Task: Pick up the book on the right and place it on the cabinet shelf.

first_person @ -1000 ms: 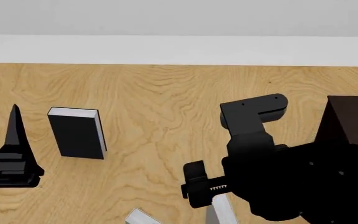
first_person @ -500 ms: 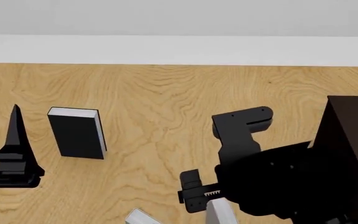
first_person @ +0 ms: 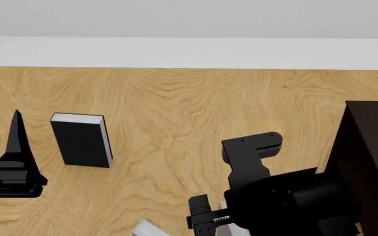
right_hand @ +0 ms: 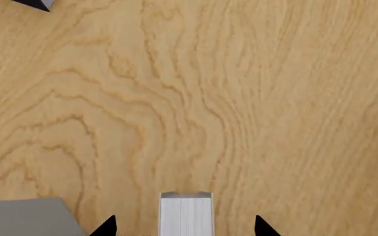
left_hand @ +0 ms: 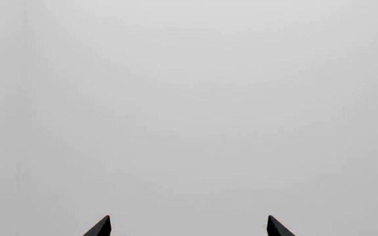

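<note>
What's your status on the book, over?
Right gripper open, straddling the book, not gripped. Left gripper open, idle, facing blank wall. Cabinet at right; second grey book close beside the target.

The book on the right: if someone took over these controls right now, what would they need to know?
Left gripper: open, holding nothing, parked off to the left side.
Right gripper: open, fingertips either side of the book, not closed on it.
The book lies on the wooden table, near its front edge. The cabinet stands at the far right.
Done: right arm lined up over the book.
Left: close on it, lift, carry right, set it on the cabinet shelf.
</note>
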`<state>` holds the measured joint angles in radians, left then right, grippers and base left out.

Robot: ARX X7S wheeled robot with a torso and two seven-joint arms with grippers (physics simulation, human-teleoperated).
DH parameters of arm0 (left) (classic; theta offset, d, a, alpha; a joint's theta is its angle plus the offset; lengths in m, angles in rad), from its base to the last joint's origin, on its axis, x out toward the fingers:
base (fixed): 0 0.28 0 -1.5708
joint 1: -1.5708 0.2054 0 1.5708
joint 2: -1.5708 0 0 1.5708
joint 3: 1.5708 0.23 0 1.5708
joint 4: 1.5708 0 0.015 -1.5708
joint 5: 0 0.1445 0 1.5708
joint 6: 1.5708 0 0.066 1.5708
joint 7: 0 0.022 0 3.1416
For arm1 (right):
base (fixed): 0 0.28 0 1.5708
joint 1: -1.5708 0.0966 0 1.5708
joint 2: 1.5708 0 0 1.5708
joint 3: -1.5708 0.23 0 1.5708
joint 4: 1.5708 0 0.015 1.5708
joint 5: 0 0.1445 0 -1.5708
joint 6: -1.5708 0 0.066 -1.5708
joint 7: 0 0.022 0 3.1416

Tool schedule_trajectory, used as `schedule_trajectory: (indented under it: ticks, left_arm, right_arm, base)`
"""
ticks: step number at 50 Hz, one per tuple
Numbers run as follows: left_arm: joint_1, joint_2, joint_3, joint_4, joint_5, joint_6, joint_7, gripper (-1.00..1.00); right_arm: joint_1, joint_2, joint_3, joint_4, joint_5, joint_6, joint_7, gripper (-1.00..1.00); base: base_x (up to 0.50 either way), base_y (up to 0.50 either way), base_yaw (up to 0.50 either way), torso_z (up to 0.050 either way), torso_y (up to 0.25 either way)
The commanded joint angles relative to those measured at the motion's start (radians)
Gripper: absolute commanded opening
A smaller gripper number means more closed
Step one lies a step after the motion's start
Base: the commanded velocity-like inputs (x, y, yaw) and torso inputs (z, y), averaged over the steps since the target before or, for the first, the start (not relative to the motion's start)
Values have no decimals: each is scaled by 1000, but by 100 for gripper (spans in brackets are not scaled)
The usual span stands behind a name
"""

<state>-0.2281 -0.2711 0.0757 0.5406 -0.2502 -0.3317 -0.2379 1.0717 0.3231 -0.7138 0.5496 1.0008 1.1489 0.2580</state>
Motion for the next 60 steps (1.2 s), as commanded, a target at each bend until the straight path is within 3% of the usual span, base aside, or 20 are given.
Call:
schedule_trajectory:
  ticks: [1, 30, 31, 48, 60]
  left_arm:
    - [-1, -3, 10, -11, 3, 8, -5, 100]
    - [-2, -12, 26, -22, 3, 15, -15, 100]
    - [-3, -13, 26, -20, 3, 12, -16, 100]
    - [-3, -19, 28, -18, -5, 13, -23, 100]
    - [-5, -24, 28, -25, -12, 16, -26, 100]
  right_arm:
    - [-15, -18, -32, 66, -33, -55, -53, 100]
    - [-34, -44, -69, 156, -68, -113, -110, 100]
    - [-34, -44, -68, 156, -71, -115, -99, -100]
    - [-34, 47, -24, -189, -27, -6, 138, -100]
    - [30, 72, 59, -315, 50, 94, 268, -100]
  base:
    - [0, 0, 0, 0, 0]
    - [0, 0, 0, 0, 0]
    - [0, 0, 0, 0, 0]
    - [1, 0, 0, 0, 0]
    - [0, 0, 0, 0, 2]
